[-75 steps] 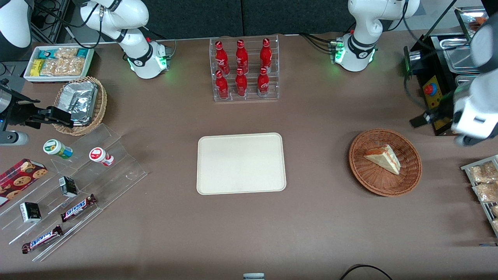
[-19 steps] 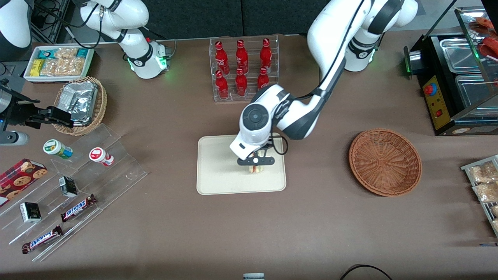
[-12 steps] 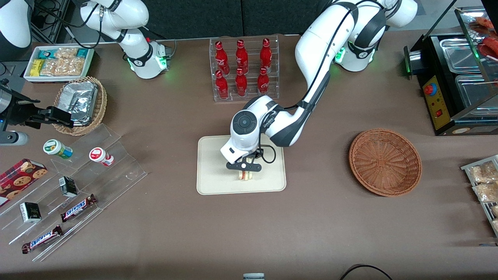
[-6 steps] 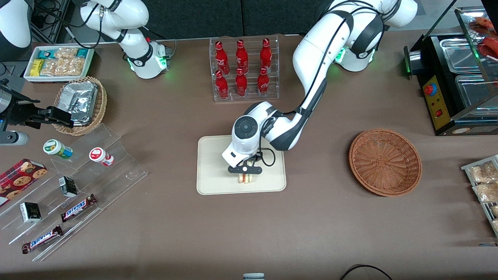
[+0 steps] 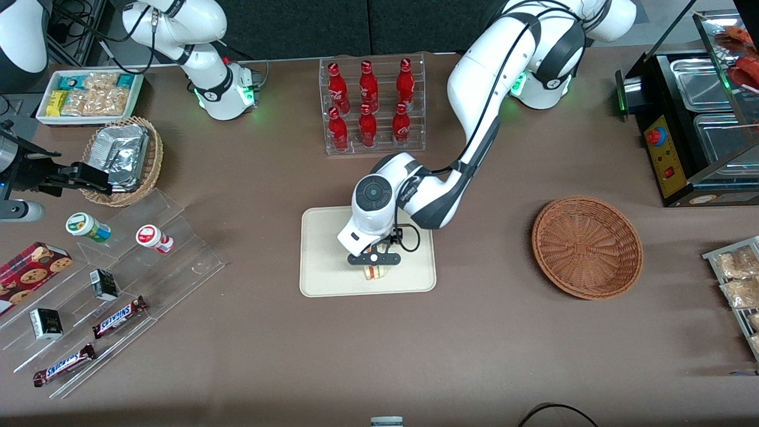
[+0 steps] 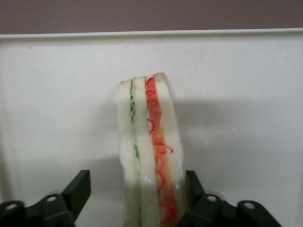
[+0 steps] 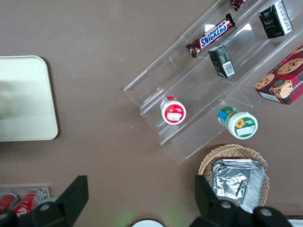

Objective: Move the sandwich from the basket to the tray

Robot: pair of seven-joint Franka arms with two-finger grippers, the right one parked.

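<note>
The gripper (image 5: 373, 268) hangs low over the tray (image 5: 325, 249), its 2 fingers spread apart with the sandwich (image 6: 150, 156) standing on edge between them.

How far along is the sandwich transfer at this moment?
Done: the basket is empty, and the sandwich stands on edge over the tray. In hand: the gripper sits above the tray with its fingers spread, one clear of the bread, so release looks under way. Left: pulling the gripper away and seeing that the sandwich stays on the tray.
</note>
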